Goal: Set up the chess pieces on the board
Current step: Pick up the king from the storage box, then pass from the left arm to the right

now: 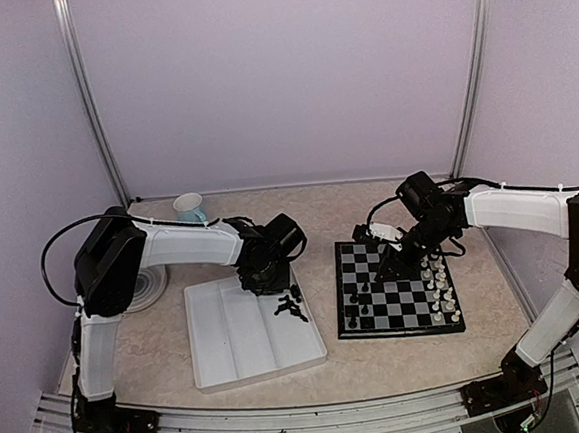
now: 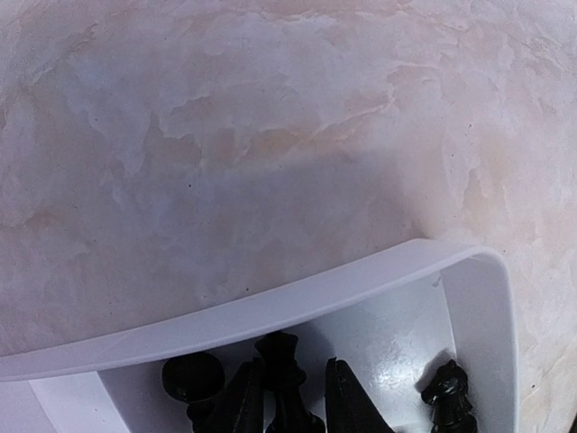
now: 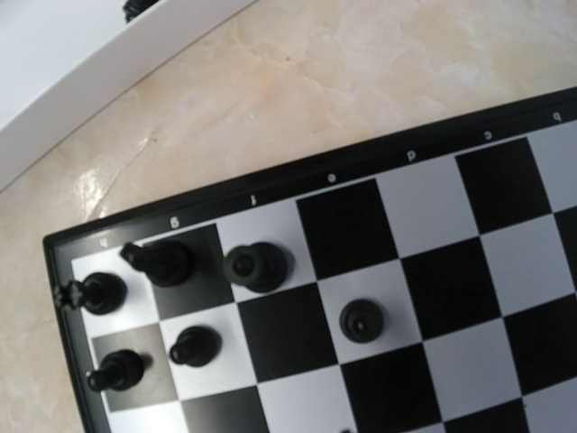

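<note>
Black chess pieces (image 1: 291, 305) lie in the right end of the white tray (image 1: 229, 342). My left gripper (image 1: 264, 275) hangs over that corner. In the left wrist view its fingers (image 2: 236, 401) closely flank one black piece (image 2: 284, 356) lying on its side; the left finger touches it and a sliver of gap shows at the right. A pawn (image 2: 192, 379) and a knight (image 2: 448, 392) lie beside them. The board (image 1: 402, 308) carries several black pieces (image 3: 257, 266) along its left edge. My right gripper (image 1: 387, 265) hovers over the board's far part, and its fingers are out of the right wrist view.
White chess pieces (image 1: 441, 287) stand along the board's right side. A blue cup (image 1: 191, 207) sits at the back left, and a white round plate (image 1: 153, 285) lies under the left arm. The tray's rim (image 2: 270, 311) curves just ahead of the left fingers.
</note>
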